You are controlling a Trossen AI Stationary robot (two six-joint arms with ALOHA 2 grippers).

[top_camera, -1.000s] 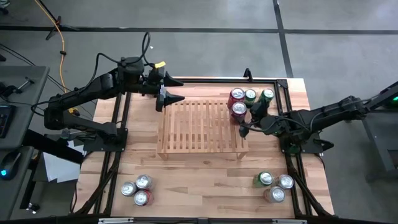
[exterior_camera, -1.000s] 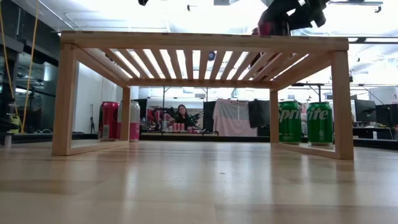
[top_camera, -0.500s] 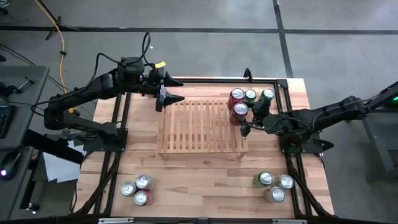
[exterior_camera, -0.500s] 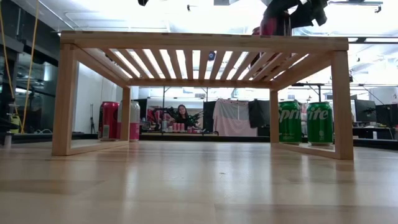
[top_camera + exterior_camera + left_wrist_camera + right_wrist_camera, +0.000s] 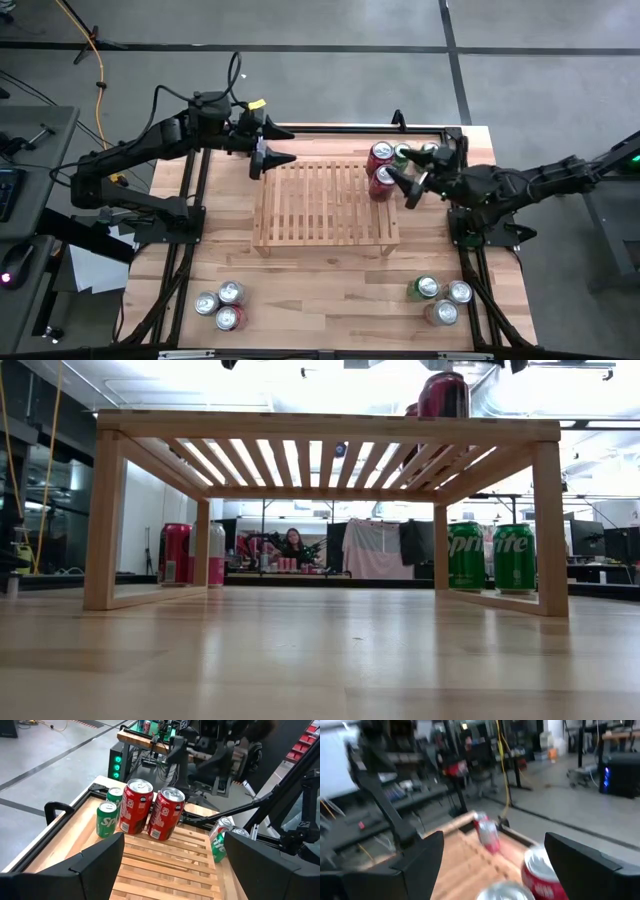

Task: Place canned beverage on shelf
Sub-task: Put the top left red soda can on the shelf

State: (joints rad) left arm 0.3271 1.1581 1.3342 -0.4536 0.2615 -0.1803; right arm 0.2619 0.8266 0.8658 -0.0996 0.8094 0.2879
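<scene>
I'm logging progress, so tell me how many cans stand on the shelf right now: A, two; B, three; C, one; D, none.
A: two red cans stand on the shelf at its right rear corner; the other cans sit on the table, and the right gripper is open beside them.

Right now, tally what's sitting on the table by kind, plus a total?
cans: 10
shelf: 1
Total: 11
</scene>
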